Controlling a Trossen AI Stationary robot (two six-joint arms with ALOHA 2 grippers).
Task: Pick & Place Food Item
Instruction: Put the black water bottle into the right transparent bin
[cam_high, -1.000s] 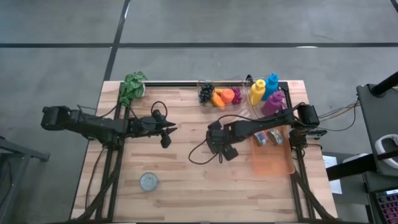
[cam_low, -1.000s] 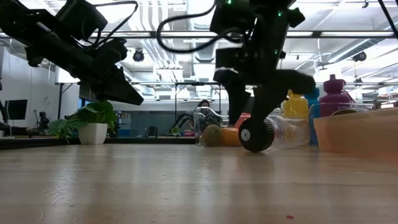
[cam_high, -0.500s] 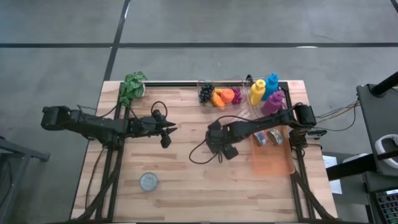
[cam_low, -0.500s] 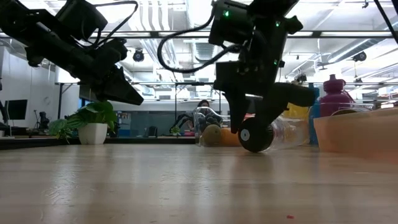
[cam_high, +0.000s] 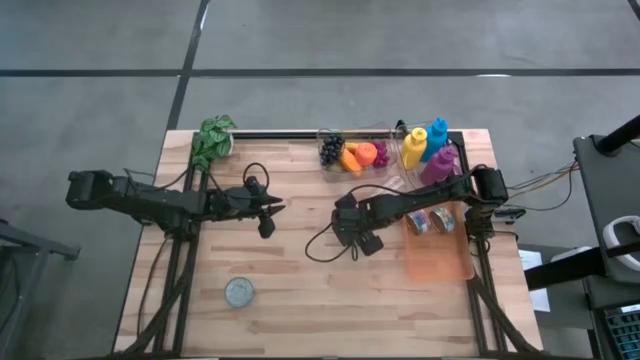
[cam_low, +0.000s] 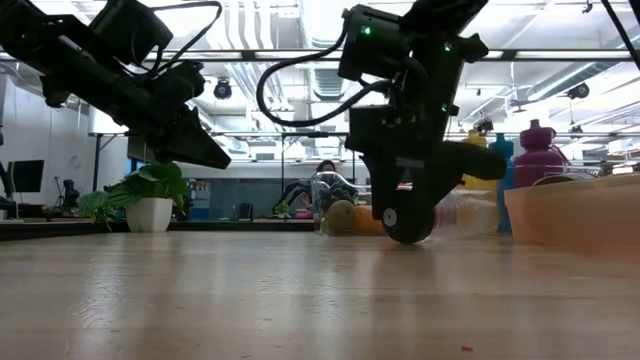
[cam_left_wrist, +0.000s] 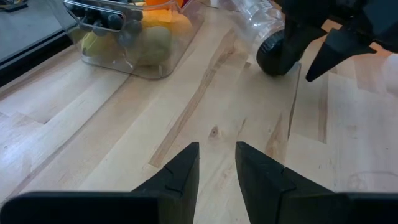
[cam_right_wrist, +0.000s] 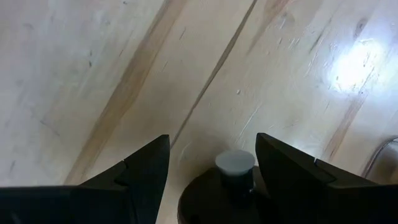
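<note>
The left arm reaches in from the tabletop's (cam_high: 300, 300) left edge. Its pincer (cam_high: 272, 210) hangs above the bare wood near the middle. In the left wrist view the pincer (cam_left_wrist: 216, 148) stands slightly parted with nothing in it.

The right arm comes in from the right edge. Its pincer (cam_high: 362, 240) is low over the tabletop near the centre, pointing down. A clear bottle (cam_left_wrist: 255, 18) with a black cap (cam_left_wrist: 273, 56) lies on the wood, and the right pincer is right at that cap. The right wrist view shows a dark round thing (cam_right_wrist: 235, 171) inside the pincer; it is not gripped.

The food sits in a clear box (cam_high: 352, 155) at the far edge: grapes (cam_high: 330, 150) and orange fruit (cam_high: 350, 160), apart from both pincers. Just right of it stand three coloured bottles (cam_high: 425, 145). An orange tray (cam_high: 440, 260) lies at the right side.
</note>
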